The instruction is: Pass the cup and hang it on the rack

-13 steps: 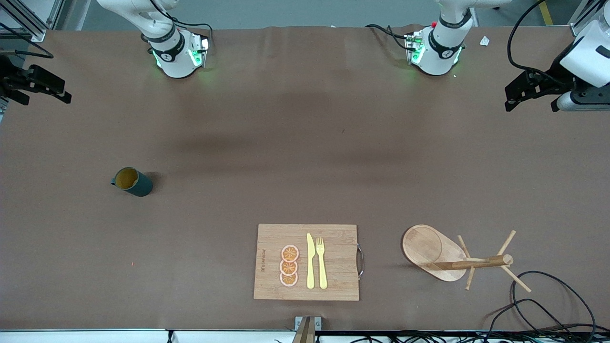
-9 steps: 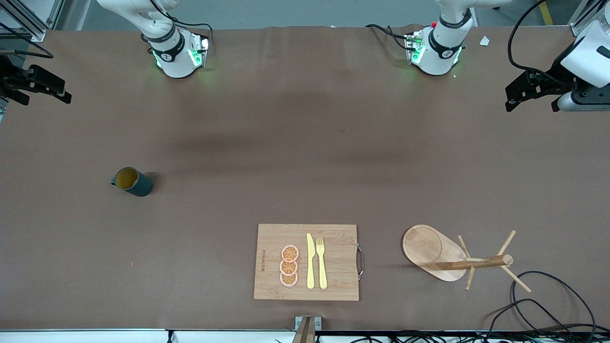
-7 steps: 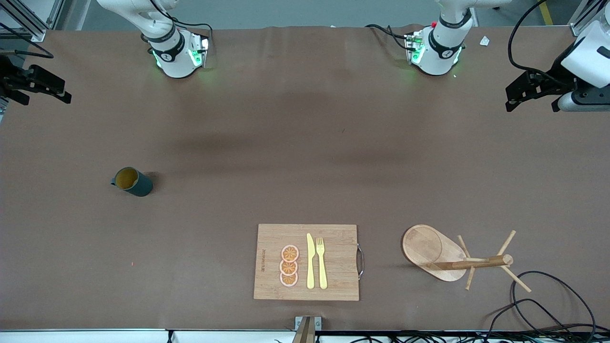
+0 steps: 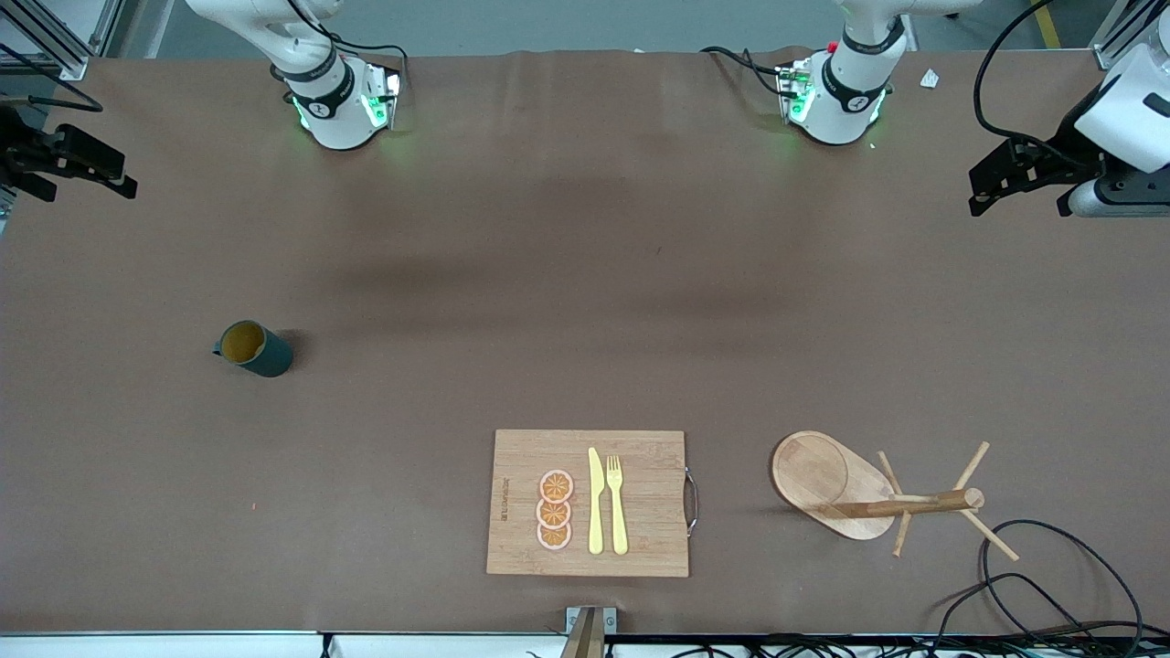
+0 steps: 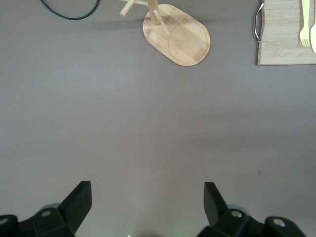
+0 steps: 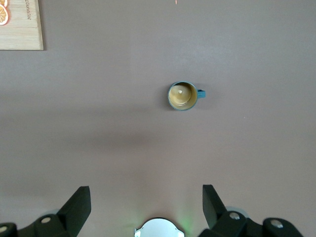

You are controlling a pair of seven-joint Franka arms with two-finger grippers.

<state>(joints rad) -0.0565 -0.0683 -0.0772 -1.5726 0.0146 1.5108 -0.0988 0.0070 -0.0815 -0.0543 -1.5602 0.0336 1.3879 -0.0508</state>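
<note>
The dark teal cup [image 4: 256,349] stands upright on the brown table toward the right arm's end, its yellow-brown inside showing; in the right wrist view [image 6: 182,96] its small handle sticks out sideways. The wooden rack [image 4: 868,498] stands near the front camera toward the left arm's end, and its oval base shows in the left wrist view [image 5: 176,34]. My right gripper [image 4: 78,178] hangs open and empty high over the table's edge at its own end [image 6: 146,197]. My left gripper [image 4: 1022,199] hangs open and empty high over its own end [image 5: 148,197].
A bamboo cutting board [image 4: 640,503] with a yellow knife, a yellow fork and orange slices lies near the front camera between cup and rack. A black cable [image 4: 1051,567] loops on the table beside the rack.
The left gripper has not moved. The cup, the rack and the right gripper have not moved.
</note>
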